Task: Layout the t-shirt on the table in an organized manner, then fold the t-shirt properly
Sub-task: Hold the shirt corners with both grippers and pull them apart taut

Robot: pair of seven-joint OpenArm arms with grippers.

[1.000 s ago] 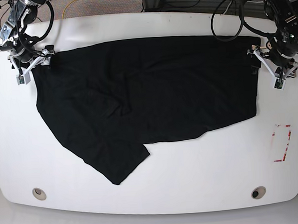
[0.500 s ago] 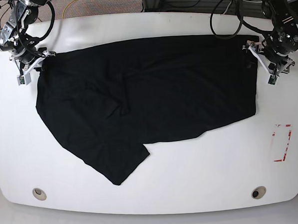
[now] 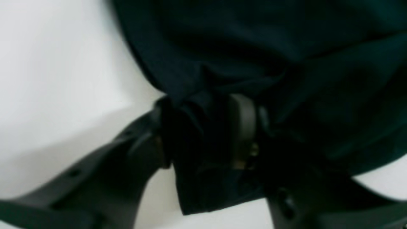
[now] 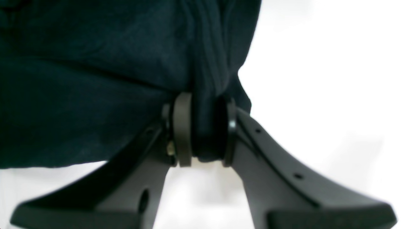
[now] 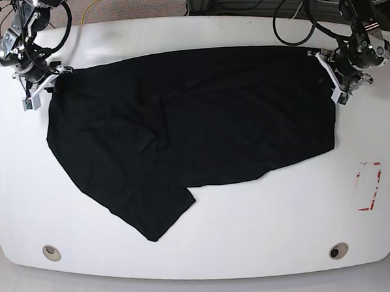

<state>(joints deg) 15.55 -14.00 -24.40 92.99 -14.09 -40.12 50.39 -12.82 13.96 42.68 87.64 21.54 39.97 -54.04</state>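
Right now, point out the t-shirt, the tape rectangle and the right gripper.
t-shirt (image 5: 200,113), base view, middle of the cloth.
tape rectangle (image 5: 370,186), base view, its centre.
right gripper (image 4: 205,130), right wrist view, between the fingertips.

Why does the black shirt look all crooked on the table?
The t-shirt isn't laid out flat yet: one flap sticks out diagonally toward the near edge of the table, and wrinkles bunch near its middle.

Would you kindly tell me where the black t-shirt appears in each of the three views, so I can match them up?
Base: the t-shirt spreads across the middle of the table, with a gripper at each far corner.
Left wrist: it fills the upper right, a fold pinched in the left gripper.
Right wrist: it fills the upper left, its edge clamped in the right gripper.
Shared landmark: the white tabletop bordering the cloth.
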